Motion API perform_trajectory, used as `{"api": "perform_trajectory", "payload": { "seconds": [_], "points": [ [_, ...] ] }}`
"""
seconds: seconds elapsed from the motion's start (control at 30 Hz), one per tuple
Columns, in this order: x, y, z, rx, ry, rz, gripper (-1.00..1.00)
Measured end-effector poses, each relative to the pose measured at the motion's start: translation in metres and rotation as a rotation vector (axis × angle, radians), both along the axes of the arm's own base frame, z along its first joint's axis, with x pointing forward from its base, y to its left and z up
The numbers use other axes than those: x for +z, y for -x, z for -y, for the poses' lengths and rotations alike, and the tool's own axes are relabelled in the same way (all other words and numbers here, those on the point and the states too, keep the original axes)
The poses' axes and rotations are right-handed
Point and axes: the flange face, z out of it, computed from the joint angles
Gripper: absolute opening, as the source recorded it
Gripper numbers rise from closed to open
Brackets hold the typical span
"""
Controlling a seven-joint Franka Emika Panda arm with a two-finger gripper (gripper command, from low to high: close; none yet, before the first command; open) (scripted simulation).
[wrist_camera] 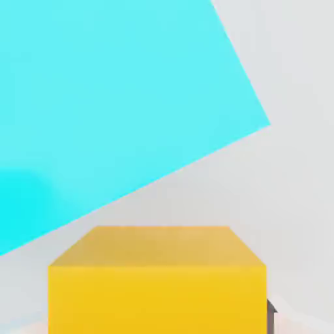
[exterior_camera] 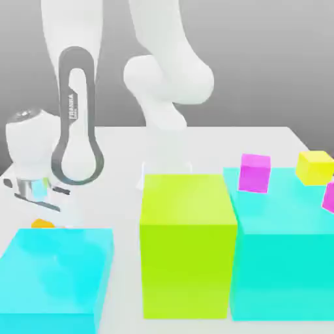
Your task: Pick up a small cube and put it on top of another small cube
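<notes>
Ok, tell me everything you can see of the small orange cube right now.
The small orange cube is plain, matte and unmarked, its top face a shade darker than its front face. In the exterior view it shows as an orange sliver on the white table, just behind the low cyan block at that view's left, directly below the gripper. Whether anything grips it cannot be told.

You see plain grey backdrop (exterior_camera: 274,59) behind, no detail. White tabletop (exterior_camera: 124,150) w/ far edge visible. Light looks soft, even; faint shadows approx under blocks, hard to tell.
</notes>
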Motion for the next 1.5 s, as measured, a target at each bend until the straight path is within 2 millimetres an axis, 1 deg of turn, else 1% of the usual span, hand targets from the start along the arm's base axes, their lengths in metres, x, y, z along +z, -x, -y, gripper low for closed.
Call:
{"api": "perform_trajectory", "payload": {
  "seconds": [0.13,0.3,0.37,0.4,0.43,0.53,0.6,0.63,0.8,0.93,1.0,1.07,1.17,1.23,1.33,1.43,1.47,1.5],
  "points": [
    [0.022,-0.001,0.003,0.002,0.006,0.001,-1.0],
    [0.046,0.0,0.001,-0.001,0.001,0.001,-1.0],
    [0.053,0.002,-0.001,-0.005,-0.004,0.0,-1.0],
    [0.053,0.007,0.0,0.007,-0.018,-0.019,-1.0],
    [0.054,0.007,-0.002,0.038,-0.035,-0.034,-1.0],
    [0.063,-0.015,-0.021,0.212,-0.09,-0.074,-1.0],
    [0.071,-0.041,-0.047,0.381,-0.12,-0.106,-1.0],
    [0.075,-0.049,-0.056,0.446,-0.133,-0.123,-1.0],
    [0.102,-0.075,-0.094,0.75,-0.182,-0.224,-1.0],
    [0.128,-0.09,-0.127,0.986,-0.194,-0.329,-1.0],
    [0.15,-0.104,-0.158,1.128,-0.176,-0.366,-1.0],
    [0.178,-0.116,-0.198,1.281,-0.143,-0.396,-1.0],
    [0.222,-0.123,-0.262,1.493,-0.077,-0.426,-1.0],
    [0.244,-0.124,-0.305,1.576,-0.041,-0.362,-1.0],
    [0.274,-0.118,-0.37,1.674,-0.01,-0.223,-1.0],
    [0.305,-0.099,-0.433,1.763,-0.004,-0.071,-1.0],
    [0.306,-0.094,-0.445,1.782,-0.005,-0.039,-1.0],
    [0.299,-0.091,-0.452,1.791,-0.006,-0.022,-1.0]
  ]
}}
